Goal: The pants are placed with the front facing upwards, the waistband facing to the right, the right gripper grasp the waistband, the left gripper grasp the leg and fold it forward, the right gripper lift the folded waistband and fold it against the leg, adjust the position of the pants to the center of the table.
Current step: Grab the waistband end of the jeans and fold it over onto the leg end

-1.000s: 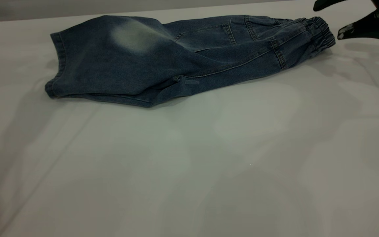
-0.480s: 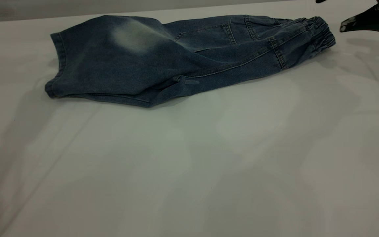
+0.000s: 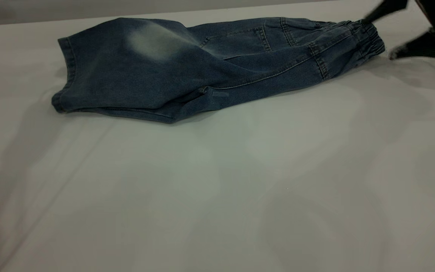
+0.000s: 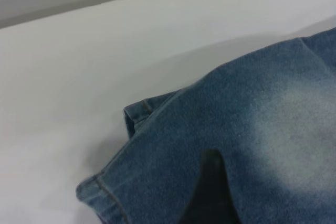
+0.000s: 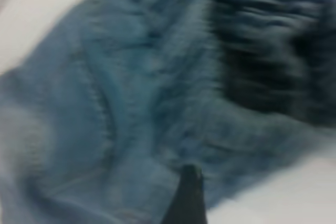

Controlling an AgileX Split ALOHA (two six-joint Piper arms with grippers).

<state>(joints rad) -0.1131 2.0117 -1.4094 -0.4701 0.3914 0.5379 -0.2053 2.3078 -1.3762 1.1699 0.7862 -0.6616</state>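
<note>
One faded oval marks the pants (image 3: 187, 71), folded blue denim lying flat.

Robot test bench: bare white table (image 3: 217, 196) against plain grey wall.

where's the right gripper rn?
Exterior view: the right gripper is at the table's far right, fingers open on either side of the waistband end of the pants.

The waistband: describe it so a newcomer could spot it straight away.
On the white table lie blue denim pants, legs toward the left. The waistband is their right-hand end, beside the open right gripper: darker, tightly puckered elastic, unlike the smooth faded legs.
</note>
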